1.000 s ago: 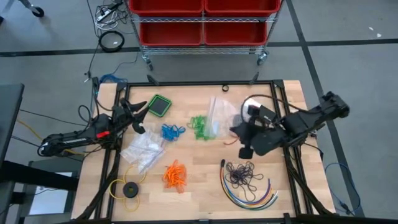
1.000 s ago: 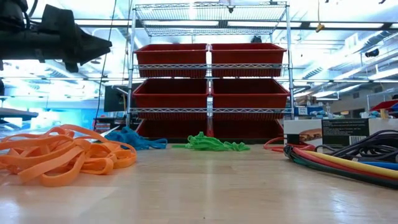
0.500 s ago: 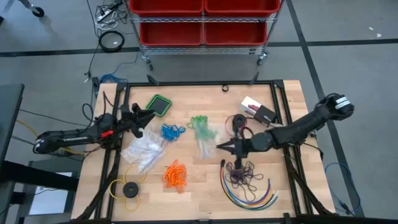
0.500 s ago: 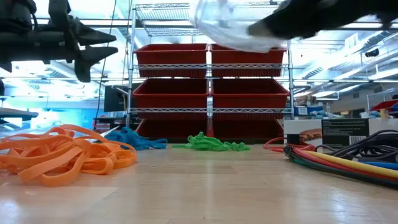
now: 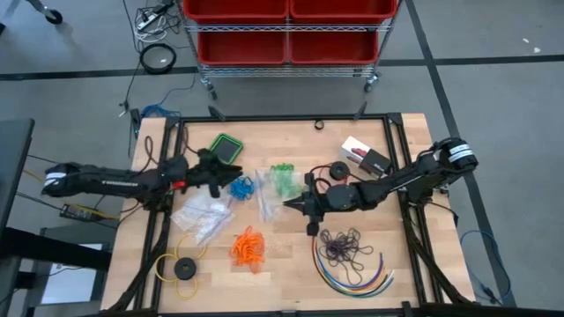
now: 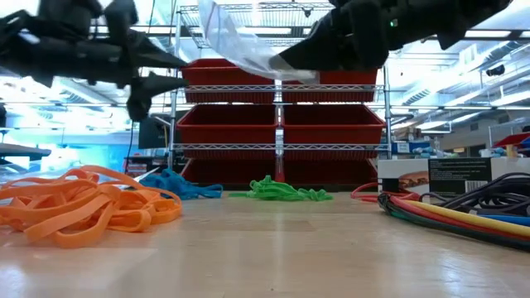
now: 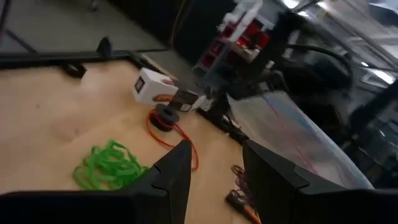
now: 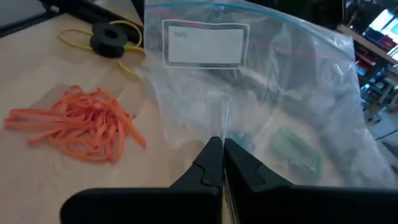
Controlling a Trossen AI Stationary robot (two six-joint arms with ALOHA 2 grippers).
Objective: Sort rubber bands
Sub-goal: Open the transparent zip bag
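While its two dark fingers are pressed together on the edge of a clear plastic zip bag (image 8: 261,106) with a white label, the right pincer (image 5: 291,204) holds that bag up off the pale wooden counter (image 5: 291,255), near the middle of it. In the low view the bag hangs high above the boards, tilted. Just beyond it lies the bunch of green rubber bands (image 5: 282,176), and beside that, toward the left arm, the bunch of blue rubber bands (image 5: 241,186). The left pincer (image 5: 227,173) hovers just beside the blue bunch with its fingers parted and nothing between them; whether it touches the bands is hard to say from above. Nearer the front edge sits the loose heap of orange rubber bands (image 5: 248,247), well apart from both pincers. The tangle of dark purple rubber bands (image 5: 342,246) lies below the right arm, with a curved bundle of multicoloured cables (image 5: 357,277) beside it. A second crumpled clear bag (image 5: 201,214) rests near the left arm, a green square pad (image 5: 226,148) lies behind it, and a yellow ring with a black disc (image 5: 181,267) sits at the front left corner.
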